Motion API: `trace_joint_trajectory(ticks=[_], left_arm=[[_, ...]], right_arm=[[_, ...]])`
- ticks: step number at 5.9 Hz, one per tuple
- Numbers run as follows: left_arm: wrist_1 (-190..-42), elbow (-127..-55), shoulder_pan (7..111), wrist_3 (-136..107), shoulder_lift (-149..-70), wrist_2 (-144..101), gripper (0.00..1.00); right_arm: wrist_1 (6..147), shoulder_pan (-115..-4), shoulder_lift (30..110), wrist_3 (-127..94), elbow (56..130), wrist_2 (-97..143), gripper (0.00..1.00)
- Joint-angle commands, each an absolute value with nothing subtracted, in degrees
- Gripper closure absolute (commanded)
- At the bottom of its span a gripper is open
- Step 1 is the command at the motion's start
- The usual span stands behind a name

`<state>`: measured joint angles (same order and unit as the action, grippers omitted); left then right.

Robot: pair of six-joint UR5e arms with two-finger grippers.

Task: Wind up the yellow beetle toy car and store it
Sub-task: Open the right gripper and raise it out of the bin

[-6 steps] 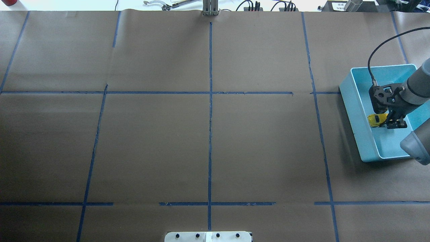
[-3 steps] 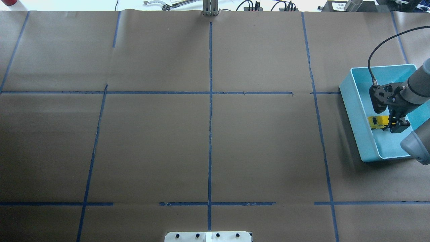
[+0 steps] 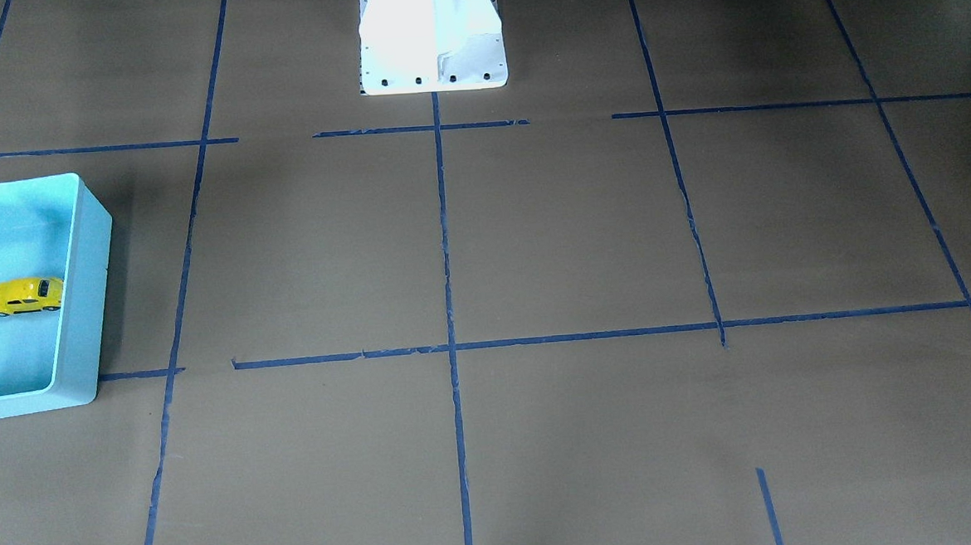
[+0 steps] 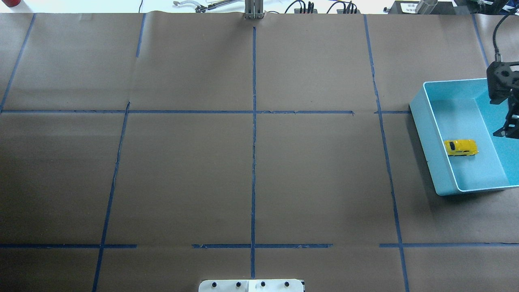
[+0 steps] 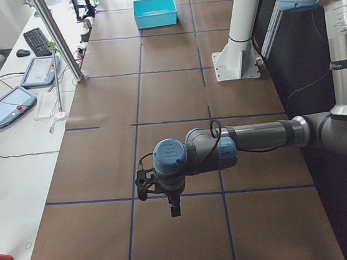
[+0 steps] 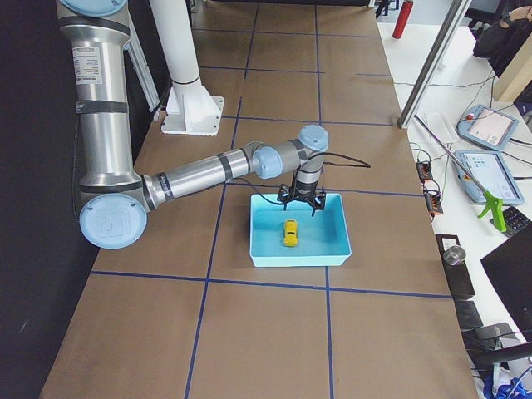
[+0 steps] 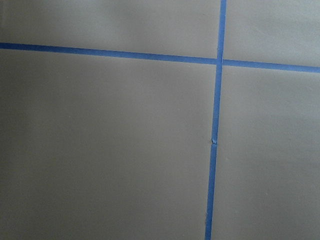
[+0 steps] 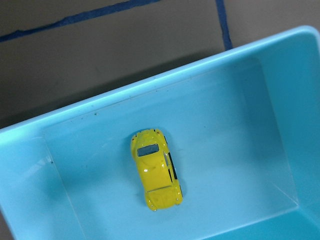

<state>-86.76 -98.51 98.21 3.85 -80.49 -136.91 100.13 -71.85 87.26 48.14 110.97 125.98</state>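
The yellow beetle toy car (image 4: 461, 147) rests on its wheels on the floor of the turquoise bin (image 4: 429, 134), near the bin's left wall. It also shows in the front-facing view (image 3: 25, 296), the right side view (image 6: 290, 233) and the right wrist view (image 8: 155, 170). My right gripper (image 4: 513, 130) hangs above the bin's right part, open and empty, well clear of the car; it shows above the bin in the right side view (image 6: 299, 208). My left gripper (image 5: 174, 208) hovers over bare table far from the bin; I cannot tell whether it is open or shut.
The bin (image 3: 87, 285) stands at the table's right end. Brown paper with blue tape lines covers the table (image 4: 251, 162). The white robot base (image 3: 431, 34) stands at the near edge. The left wrist view shows only paper and tape.
My right gripper let go of the car, rose and moved right toward the view's edge. The car now lies free on the bin floor.
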Motion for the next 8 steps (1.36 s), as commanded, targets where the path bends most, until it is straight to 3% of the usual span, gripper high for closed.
trace_joint_trajectory(ticks=[1, 4, 5, 8], left_arm=[[-87.2, -96.8, 100.5, 4.0, -80.3, -137.4, 0.00], [-87.0, -96.5, 101.7, 4.2, -78.5, -137.8, 0.00], [-87.1, -96.4, 101.7, 4.3, -78.5, -141.5, 0.00], [-87.2, -96.9, 102.0, 4.1, -78.6, -142.4, 0.00]], right_arm=[[104.9, -78.2, 87.9, 38.1, 114.2, 127.4, 0.00], [104.9, -83.6, 92.9, 7.3, 112.9, 127.9, 0.00], [104.2, -88.0, 94.6, 7.1, 107.8, 131.9, 0.00], [102.1, -90.9, 95.6, 6.9, 102.9, 133.9, 0.00]])
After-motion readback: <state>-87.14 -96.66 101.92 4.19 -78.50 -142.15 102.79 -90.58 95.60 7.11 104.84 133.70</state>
